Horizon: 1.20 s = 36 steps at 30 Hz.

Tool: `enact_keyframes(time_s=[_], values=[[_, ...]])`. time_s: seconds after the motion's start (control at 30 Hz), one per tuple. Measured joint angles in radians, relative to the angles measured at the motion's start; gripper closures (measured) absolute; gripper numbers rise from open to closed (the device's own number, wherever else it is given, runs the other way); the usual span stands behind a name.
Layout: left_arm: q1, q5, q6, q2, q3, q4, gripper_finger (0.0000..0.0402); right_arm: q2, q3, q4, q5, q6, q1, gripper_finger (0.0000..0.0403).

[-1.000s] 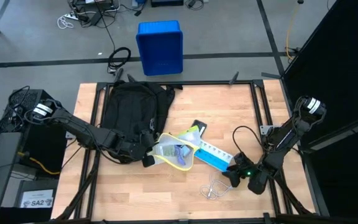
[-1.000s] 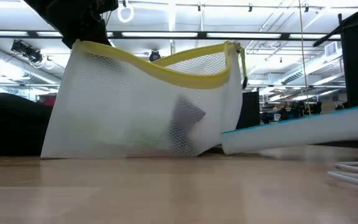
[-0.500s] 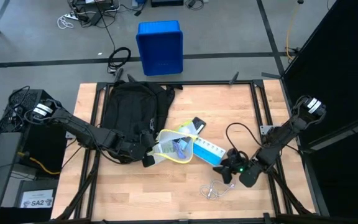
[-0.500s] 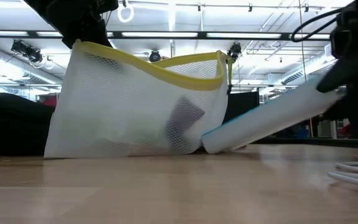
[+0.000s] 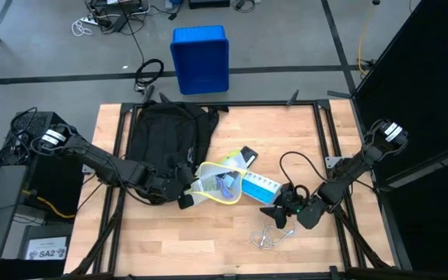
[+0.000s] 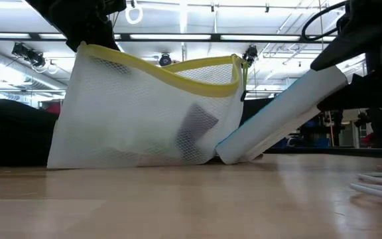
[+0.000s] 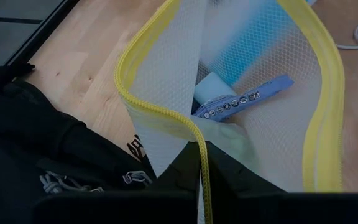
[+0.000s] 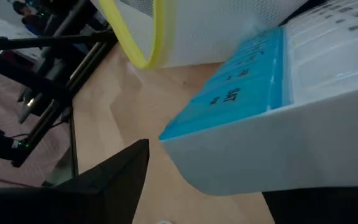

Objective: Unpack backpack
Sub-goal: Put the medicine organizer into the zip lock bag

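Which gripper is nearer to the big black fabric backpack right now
Left. The left gripper sits right at the black fabric backpack, gripping the white mesh pouch. The right gripper is across the table, lifting the blue-and-white pill organizer.

Two dark jointed arms, black cables, seemingly green-lit right end effector (image 5: pixel 286 211).

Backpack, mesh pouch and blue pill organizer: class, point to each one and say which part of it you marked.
backpack (image 5: pixel 162 134): high view, centre of its black front panel.
mesh pouch (image 6: pixel 131 113): low view, white netting below the yellow rim.
blue pill organizer (image 8: pixel 253 68): right wrist view, blue lid face with printed letters.
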Motion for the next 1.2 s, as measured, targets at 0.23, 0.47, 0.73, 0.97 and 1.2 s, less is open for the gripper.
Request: enact_keyframes(time_s=[0.23, 0.47, 0.73, 0.97, 1.2], values=[[0.000, 0.008, 0.000, 0.000, 0.000, 0.000, 0.0402, 0.000, 0.000, 0.007, 0.021, 0.013, -0.006, 0.0122], [0.000, 0.010, 0.000, 0.000, 0.000, -0.001, 0.0402, 0.000, 0.000, 0.007, 0.024, 0.014, -0.026, 0.0114], [0.000, 0.011, 0.000, 0.000, 0.000, 0.000, 0.0402, 0.000, 0.000, 0.015, 0.027, 0.049, -0.026, 0.0076], [0.000, 0.019, 0.000, 0.000, 0.000, -0.001, 0.0402, 0.000, 0.000, 0.048, 0.077, 0.121, -0.044, 0.0036], [0.000, 0.019, 0.000, 0.000, 0.000, -0.001, 0.0402, 0.000, 0.000, 0.046, 0.076, 0.213, -0.097, 0.0058]])
